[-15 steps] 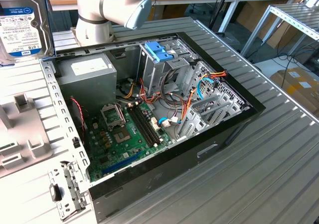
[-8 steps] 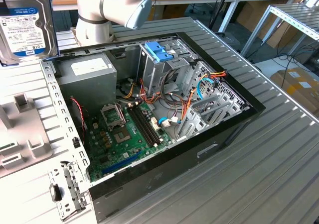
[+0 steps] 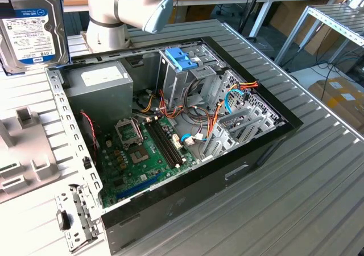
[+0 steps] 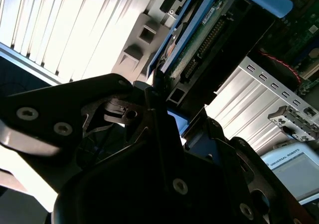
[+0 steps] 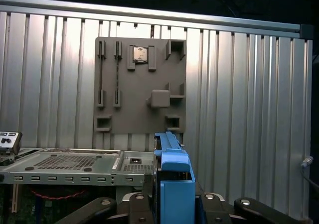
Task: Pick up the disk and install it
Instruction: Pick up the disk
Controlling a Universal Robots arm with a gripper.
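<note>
Exterior view's far left: disk [image 3: 31, 28] held upright, face to the camera, beside the open computer case [image 3: 170, 125] and not in it. On that face a white label [image 3: 28, 40] with a blue band and several lines of dark print, left unread. Lower down, grey fixture plate [image 3: 23, 148] flat on the ribbed counter [image 3: 318, 182]. Centre: robot arm [image 3: 128, 5] behind the case. Inside the case: power supply [image 3: 105, 79], green motherboard [image 3: 142, 153], blue bracket [image 3: 182, 57] atop the grey drive cage [image 3: 170, 79].

First wrist view: disk edge-on, blue rail [image 5: 174, 184] rising straight up between the fingers [image 5: 144, 209], dark finger parts tight against either side.

Second wrist view: fingers [image 4: 157, 124] clamped narrow on one end of the disk [image 4: 199, 45], green circuit-board side showing, blue tab [image 4: 271, 0] at the far end. Also a pale device [image 4: 294, 167] with print, left unread.
</note>
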